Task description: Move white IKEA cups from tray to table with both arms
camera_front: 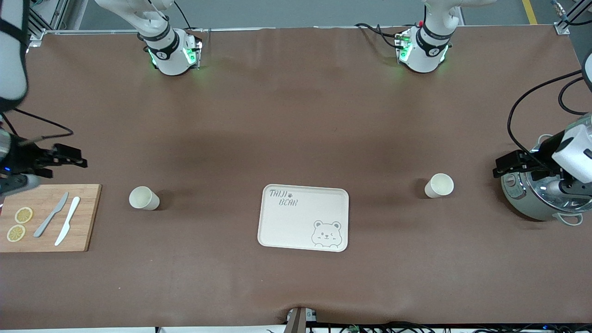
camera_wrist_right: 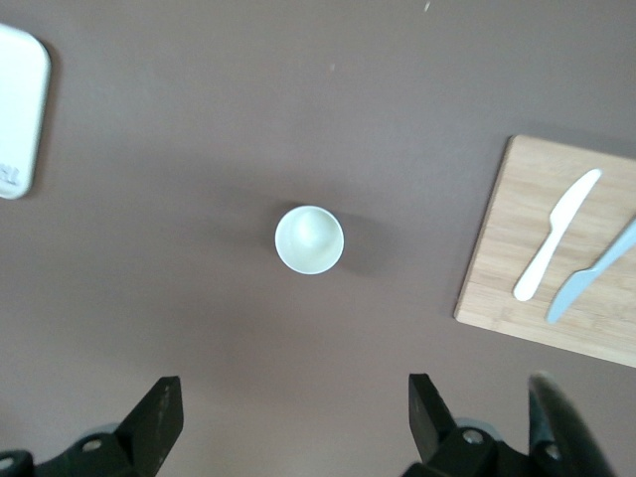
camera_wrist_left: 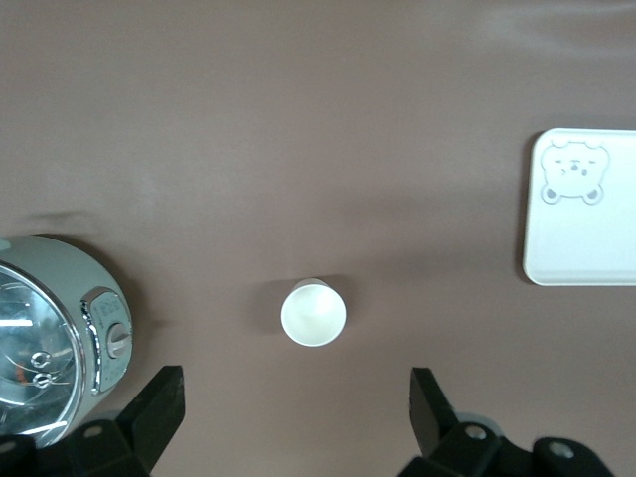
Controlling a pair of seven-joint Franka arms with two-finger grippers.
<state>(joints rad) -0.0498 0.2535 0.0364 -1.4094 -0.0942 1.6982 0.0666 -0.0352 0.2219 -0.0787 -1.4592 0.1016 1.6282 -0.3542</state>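
We see two white cups [camera_front: 144, 198] [camera_front: 439, 185] upright on the brown counter [camera_front: 296, 120], flanking the bear tray [camera_front: 303, 217] at centre frame; left gripper [camera_front: 508, 165] and right gripper [camera_front: 69, 156] hover at frame edges, jaws spread, empty.

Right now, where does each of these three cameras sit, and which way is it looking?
Front view: high across the table, facing both arm bases; left hand over the cooker, right hand.
Left wrist view: looks down on a cup; its open fingers show.
Right wrist view: looks down on the other cup; open fingers show.
All share the tray.
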